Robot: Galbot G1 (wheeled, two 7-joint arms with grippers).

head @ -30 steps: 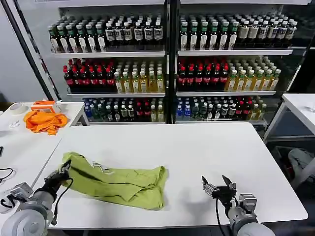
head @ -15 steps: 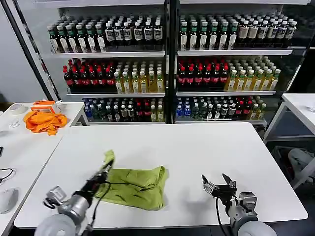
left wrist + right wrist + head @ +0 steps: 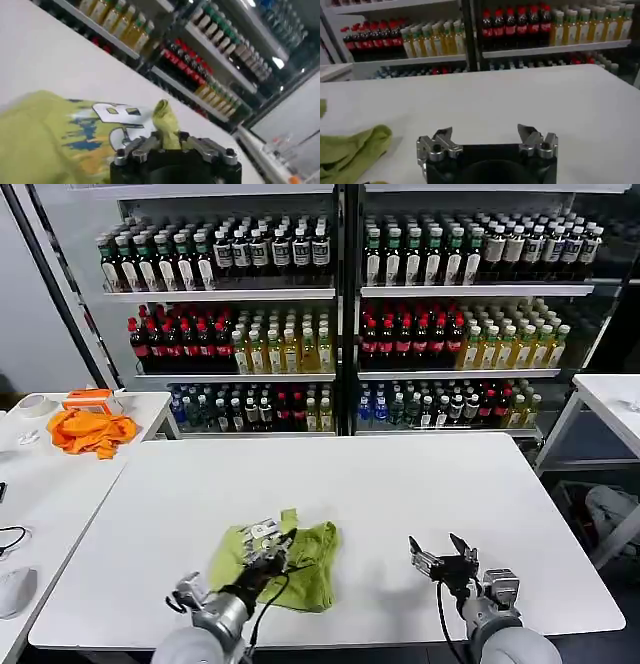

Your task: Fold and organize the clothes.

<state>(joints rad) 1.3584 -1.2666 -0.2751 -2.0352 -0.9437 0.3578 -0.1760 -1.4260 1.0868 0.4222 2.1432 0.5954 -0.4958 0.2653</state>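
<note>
Dragged across from the bench's left edge, the left claw (image 3: 268, 556) now sits near the middle of the front edge, and the T-shirt (image 3: 305, 569) it has just let go of has been doubled over on itself: a second ago the garment lay spread long toward the left, now it is a compact bundle with its white printed graphic (image 3: 262, 530) turned up. In the left wrist view the left claw (image 3: 170, 146) is open around a peak of the yellow-green T-shirt (image 3: 47, 130), the fabric standing up between its fingers (image 3: 141, 148), with the graphic (image 3: 117, 114) just beyond them.

To the right along the same front edge, well apart from the shirt, the right claw (image 3: 444, 560) hovers released above bare bench (image 3: 420, 474), where it was before. The right wrist view shows the right claw (image 3: 487, 136) with its fingers (image 3: 441, 136) spread wide and nothing between them, and the T-shirt (image 3: 350, 150) lying off to one side.

Farther back on the left, an orange cloth (image 3: 92, 430) lies on a separate side bench (image 3: 35, 484). Behind everything stand shelves of bottles (image 3: 340, 314).
</note>
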